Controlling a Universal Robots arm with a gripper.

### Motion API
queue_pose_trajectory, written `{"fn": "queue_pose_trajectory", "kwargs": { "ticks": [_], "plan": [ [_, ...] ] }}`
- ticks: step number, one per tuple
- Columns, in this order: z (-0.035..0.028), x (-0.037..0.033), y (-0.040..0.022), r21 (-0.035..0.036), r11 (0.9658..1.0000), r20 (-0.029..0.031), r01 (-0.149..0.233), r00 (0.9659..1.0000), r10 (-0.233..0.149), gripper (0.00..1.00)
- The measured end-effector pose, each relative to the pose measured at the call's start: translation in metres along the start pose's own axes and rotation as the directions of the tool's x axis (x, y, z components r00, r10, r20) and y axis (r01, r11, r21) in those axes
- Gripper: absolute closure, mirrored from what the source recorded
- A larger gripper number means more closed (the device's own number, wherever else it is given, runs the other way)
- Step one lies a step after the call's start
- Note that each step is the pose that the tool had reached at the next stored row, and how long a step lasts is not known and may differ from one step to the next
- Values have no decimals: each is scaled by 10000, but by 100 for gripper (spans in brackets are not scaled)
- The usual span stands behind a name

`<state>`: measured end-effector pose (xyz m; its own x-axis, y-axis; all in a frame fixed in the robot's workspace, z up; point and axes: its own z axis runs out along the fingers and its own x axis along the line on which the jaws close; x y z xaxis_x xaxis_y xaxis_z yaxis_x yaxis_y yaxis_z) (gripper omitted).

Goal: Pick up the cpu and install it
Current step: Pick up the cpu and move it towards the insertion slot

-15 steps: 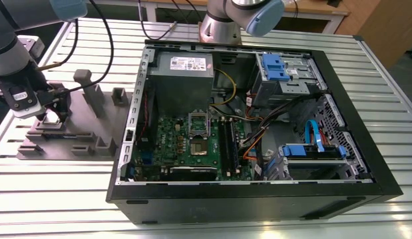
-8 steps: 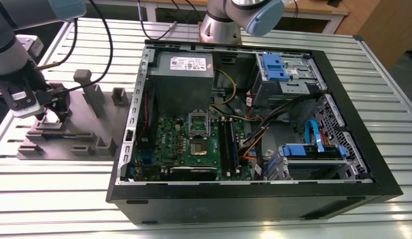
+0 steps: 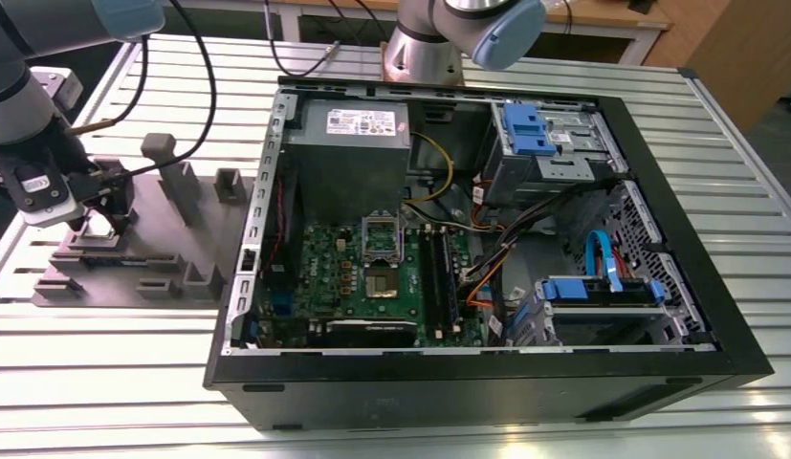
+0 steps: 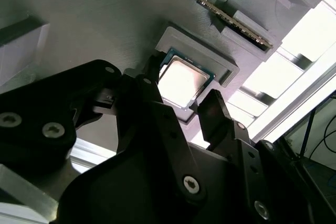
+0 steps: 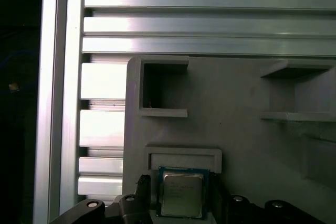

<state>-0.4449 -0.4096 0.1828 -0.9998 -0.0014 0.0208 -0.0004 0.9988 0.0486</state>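
Gripper (image 4: 182,94) low over the grey tray (image 3: 115,277), my fingers (image 4: 212,109) spread, holding nothing.
The cpu (image 4: 181,80) lies flat in its tray pocket straight ahead of me, between both fingers, one at each opposite edge; the computer case (image 3: 497,382) is well apart, toward the exterior view's right.

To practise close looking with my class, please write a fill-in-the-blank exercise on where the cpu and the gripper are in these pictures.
The cpu lies in a recess of the grey ____. The gripper hangs directly over the ____. In the exterior view, the gripper is to that view's ____ of the open computer case.
Missing words: tray; cpu; left.
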Motion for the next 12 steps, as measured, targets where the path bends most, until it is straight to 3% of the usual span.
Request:
{"fn": "queue_pose_trajectory", "kwargs": {
  "ticks": [12],
  "plan": [
    [4,0,0,0,10000,26,2,10000,-2,44]
  ]
}}
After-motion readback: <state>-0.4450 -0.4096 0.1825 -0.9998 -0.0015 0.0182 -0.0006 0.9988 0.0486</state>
